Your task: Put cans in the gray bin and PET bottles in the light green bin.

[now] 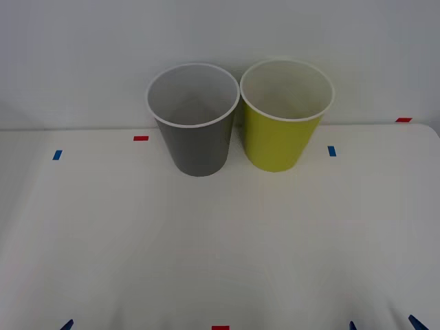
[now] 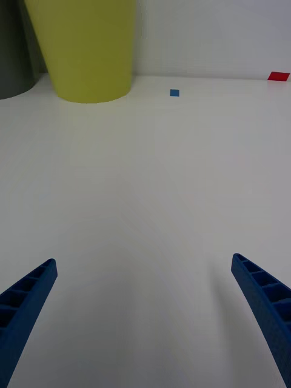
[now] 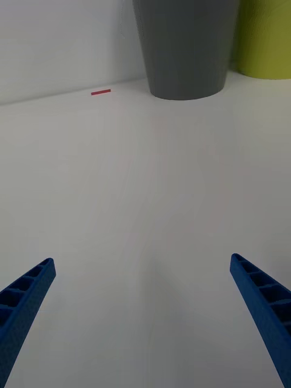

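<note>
Both tools sit low at the near edge of the desk, each with its blue fingers spread wide and gripping nothing. Right tool faces the light green bin, which stands ahead of it at the far side of the desk against the wall, well apart. Left tool faces the gray bin in the same way, also well apart. From the front, only the fingertips of each tool poke in at the near corners, left tool on one side and right tool on the other.

The two bins stand upright, side by side and nearly touching, gray bin on the robot's left and light green bin on its right. Each shows a pale inside with nothing I can make out in it from this angle. Small red and blue tape marks dot the desk.

No can or bottle lies on the desk between the tools and the bins, so the relation the next move turns on cannot be fixed: there is no item to lie toward one arm or the other. My judgement is that either sorting is finished or nothing has been laid out yet. If a can arrives, the left arm is the nearer one to the gray bin
</note>
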`<move>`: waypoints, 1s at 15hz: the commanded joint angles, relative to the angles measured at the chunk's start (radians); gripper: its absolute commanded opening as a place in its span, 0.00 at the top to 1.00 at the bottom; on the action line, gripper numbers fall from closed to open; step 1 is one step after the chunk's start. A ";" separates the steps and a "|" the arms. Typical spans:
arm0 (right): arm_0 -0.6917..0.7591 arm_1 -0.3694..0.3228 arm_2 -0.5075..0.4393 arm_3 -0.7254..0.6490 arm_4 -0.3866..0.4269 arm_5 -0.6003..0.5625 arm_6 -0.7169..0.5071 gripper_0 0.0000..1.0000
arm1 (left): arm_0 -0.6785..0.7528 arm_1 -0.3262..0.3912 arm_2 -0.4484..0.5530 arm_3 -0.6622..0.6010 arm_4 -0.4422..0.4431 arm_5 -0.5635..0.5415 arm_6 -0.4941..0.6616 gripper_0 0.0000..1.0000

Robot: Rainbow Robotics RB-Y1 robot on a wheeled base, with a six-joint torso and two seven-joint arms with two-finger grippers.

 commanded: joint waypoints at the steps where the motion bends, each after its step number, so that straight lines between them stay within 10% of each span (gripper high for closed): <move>1: 0.000 0.000 0.000 0.000 0.000 0.000 0.000 0.00 | 0.000 0.000 0.000 0.000 0.000 0.000 0.000 0.00; 15: 0.000 0.000 0.000 0.000 0.000 0.000 0.000 0.00 | 0.000 0.000 0.000 0.000 0.000 0.000 0.000 0.00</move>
